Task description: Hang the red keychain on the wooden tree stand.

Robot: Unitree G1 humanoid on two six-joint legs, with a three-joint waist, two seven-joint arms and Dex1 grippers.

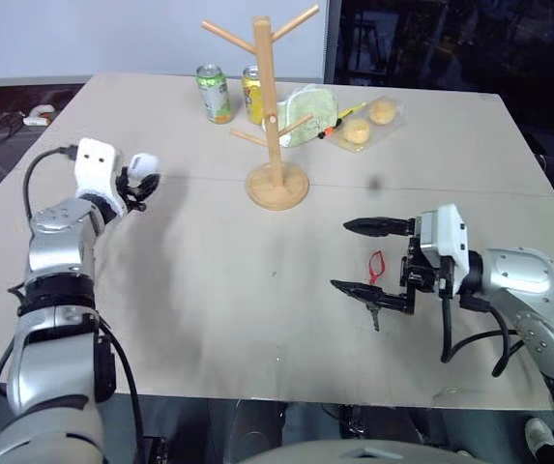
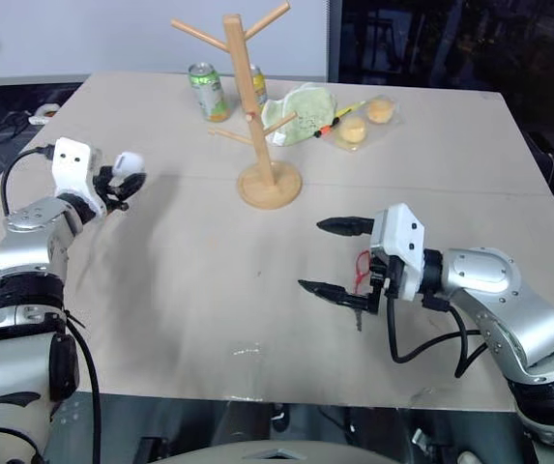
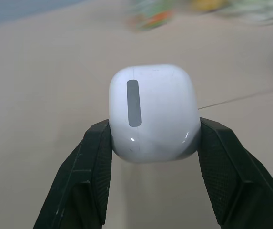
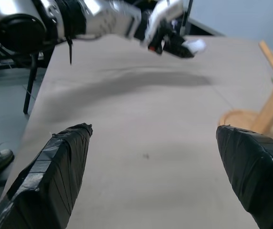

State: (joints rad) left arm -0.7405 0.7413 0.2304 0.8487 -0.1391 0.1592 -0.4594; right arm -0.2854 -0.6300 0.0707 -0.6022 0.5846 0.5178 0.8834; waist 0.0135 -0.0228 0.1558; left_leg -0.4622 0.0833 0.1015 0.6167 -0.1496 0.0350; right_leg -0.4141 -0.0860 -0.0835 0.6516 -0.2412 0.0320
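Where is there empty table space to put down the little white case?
Bare table stretches between the left pincer, shut on the white case, and the open right pincer. It is crowded behind the wooden tree stand, with cans and food bags, and by the red keychain.

The pale wooden tree stand with peg branches [image 1: 277,126] stands mid-desk on the beige desk [image 1: 209,290]. Behind it stand two drink cans [image 1: 215,94]; to its right lie a green pouch [image 1: 307,116] and packaged buns [image 1: 368,123]. The thin red cord keychain with a small key [image 1: 374,274] lies nearer, to the right, on the desk below the raised right end effector.
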